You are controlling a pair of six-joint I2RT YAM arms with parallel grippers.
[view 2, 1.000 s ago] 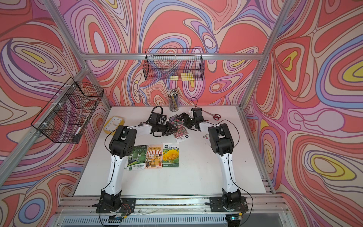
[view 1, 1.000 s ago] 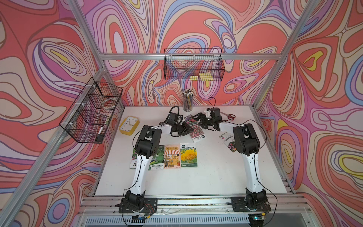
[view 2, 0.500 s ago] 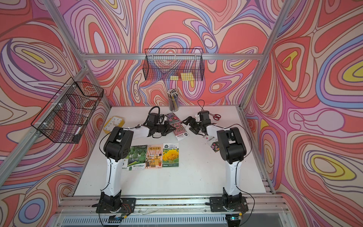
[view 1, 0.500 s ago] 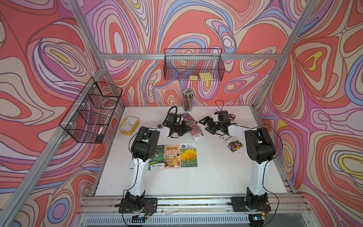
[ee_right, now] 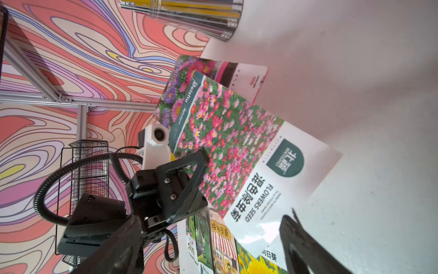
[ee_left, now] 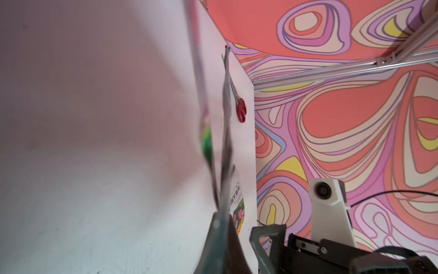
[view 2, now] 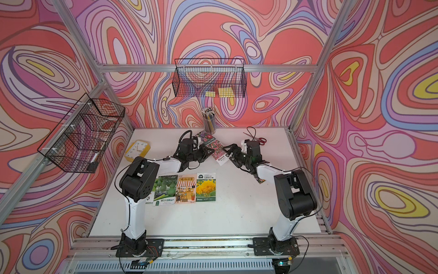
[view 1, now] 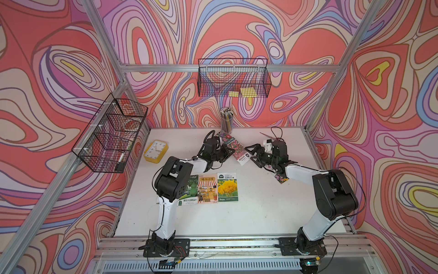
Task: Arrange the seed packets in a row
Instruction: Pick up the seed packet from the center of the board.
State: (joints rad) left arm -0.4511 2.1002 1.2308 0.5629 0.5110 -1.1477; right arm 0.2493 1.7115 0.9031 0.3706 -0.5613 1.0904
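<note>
My left gripper (view 1: 227, 151) (ee_left: 221, 224) is shut on the pink-flower seed packet (view 1: 239, 150) (ee_right: 237, 151), lifted and tilted at the back middle of the table; the left wrist view shows it edge-on. Right behind it, overlapping, is an aster packet (ee_right: 174, 95). I cannot tell whether that one is gripped too. My right gripper (view 1: 251, 154) (ee_right: 213, 249) stands open just right of the pink packet's white end, with nothing between its fingers. Four packets lie side by side at mid-table: one mostly hidden under my left arm, then gourd (view 1: 190, 189), shopfront (view 1: 208, 188), yellow flower (view 1: 227, 187). A dark flower packet (view 1: 281, 178) lies under my right forearm.
A yellow clock (view 1: 156, 151) lies at the back left. A cup of pencils (view 1: 226, 122) stands at the back wall, close behind the lifted packet. Red-handled scissors (view 2: 259, 140) lie at the back right. Wire baskets (view 1: 233, 80) (view 1: 110, 132) hang on the walls.
The left jaws have closed on the pink-flower packet. The right arm's elbow has swung right and toward the front; its gripper has stayed open.
</note>
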